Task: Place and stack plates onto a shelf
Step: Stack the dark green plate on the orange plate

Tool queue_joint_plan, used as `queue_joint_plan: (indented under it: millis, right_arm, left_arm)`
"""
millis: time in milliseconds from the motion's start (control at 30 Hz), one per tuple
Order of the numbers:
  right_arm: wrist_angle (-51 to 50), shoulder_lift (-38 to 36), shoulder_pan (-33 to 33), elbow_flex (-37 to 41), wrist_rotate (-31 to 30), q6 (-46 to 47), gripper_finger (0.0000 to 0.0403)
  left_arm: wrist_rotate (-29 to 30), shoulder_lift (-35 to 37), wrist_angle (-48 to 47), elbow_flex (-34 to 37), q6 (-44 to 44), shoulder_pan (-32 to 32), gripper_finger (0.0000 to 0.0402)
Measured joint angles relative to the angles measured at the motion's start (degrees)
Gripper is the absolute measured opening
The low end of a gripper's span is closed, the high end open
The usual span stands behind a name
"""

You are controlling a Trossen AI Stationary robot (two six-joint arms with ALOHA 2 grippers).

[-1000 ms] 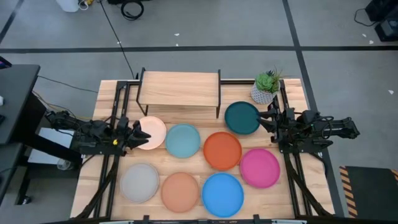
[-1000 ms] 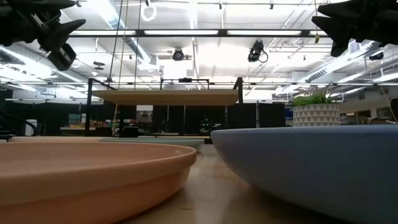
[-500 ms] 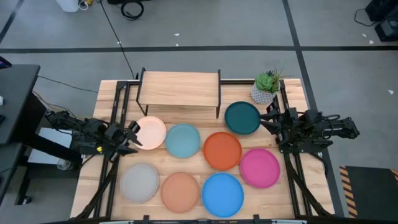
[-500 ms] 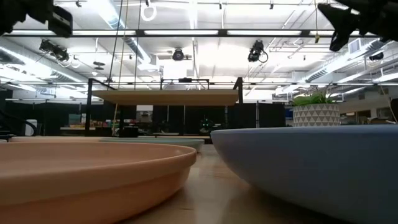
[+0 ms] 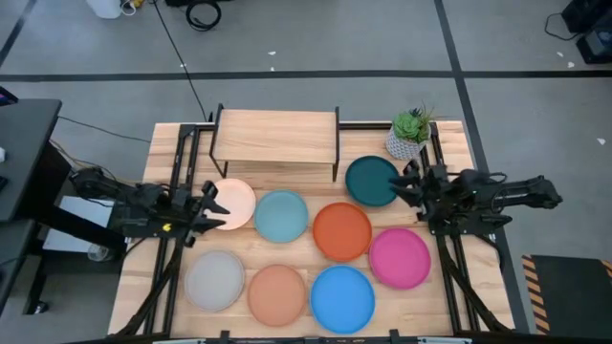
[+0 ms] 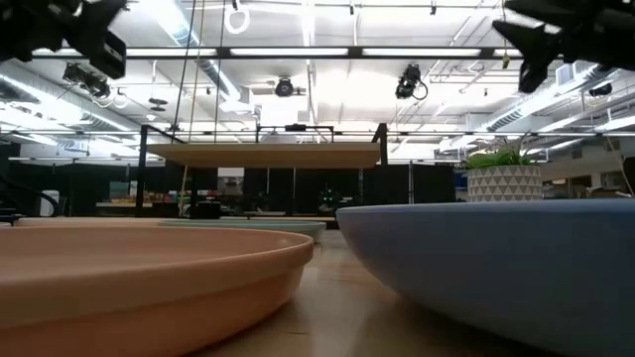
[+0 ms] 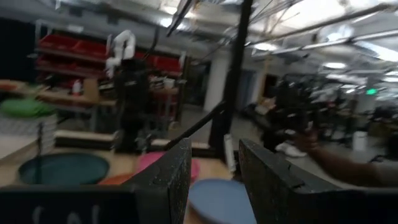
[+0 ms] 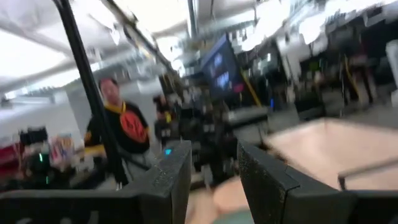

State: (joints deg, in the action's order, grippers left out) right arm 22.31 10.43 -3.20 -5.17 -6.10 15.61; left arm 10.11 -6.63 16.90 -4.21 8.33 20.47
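- The shelf (image 5: 276,137), a small rack with a light wooden top board and thin black metal legs, stands at the far edge of the light wooden slatted counter (image 5: 449,287), its top bare.
- Eight round matte plates lie flat on the counter in front of it, none stacked: cream plate (image 5: 232,203), light blue plate (image 5: 281,216), orange plate (image 5: 342,231), dark teal plate (image 5: 371,181), magenta plate (image 5: 400,258), grey plate (image 5: 215,281), terracotta plate (image 5: 277,294), bright blue plate (image 5: 341,299).
- The left gripper (image 5: 212,209) hovers at the cream plate's left rim near the counter's left edge, its fingers (image 7: 168,180) parted and holding nothing.
- The right gripper (image 5: 400,184) hovers at the dark teal plate's right rim near the right edge, its fingers (image 8: 264,177) apart and empty.
- A small green plant in a white patterned pot (image 5: 408,135) sits at the far right corner.
- The right wrist view shows a person in a dark shirt (image 8: 127,134) beyond the counter.
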Motion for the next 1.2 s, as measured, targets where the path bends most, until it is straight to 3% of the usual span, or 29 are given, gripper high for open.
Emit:
queue_joint_plan:
  millis: [100,267,467,733,1000,1200]
  right_arm:
    - [-1.69,7.47,-0.01,-4.06,0.19,0.9,0.0137]
    - [-12.78,22.0,-0.2,-15.37,-0.02,-0.35,0.0137]
    - [-20.69,35.19,0.01,-25.02,-4.89,-5.71,0.0137]
    - [-32.45,43.84,0.44,-35.11,-3.82,-8.04,0.0137]
    - [-41.73,49.42,0.44,-39.03,-0.66,-8.54,0.0137]
    - [-49.49,54.71,0.46,-42.35,-0.59,-7.71,0.0137]
  left_arm:
    - [1.92,-3.73,-0.69,-0.63,0.97,0.0,0.0142]
    - [3.58,-10.1,-2.59,-1.98,3.04,0.0,0.0142]
    - [6.93,-15.09,-3.25,-2.03,3.01,0.0,0.0142]
    - [10.25,-17.51,-1.19,-2.12,2.32,0.0,0.0142]
    - [10.09,-22.57,11.59,-1.99,-1.75,0.02,0.0142]
    - [12.29,-26.01,14.37,-1.99,-1.52,0.02,0.0142]
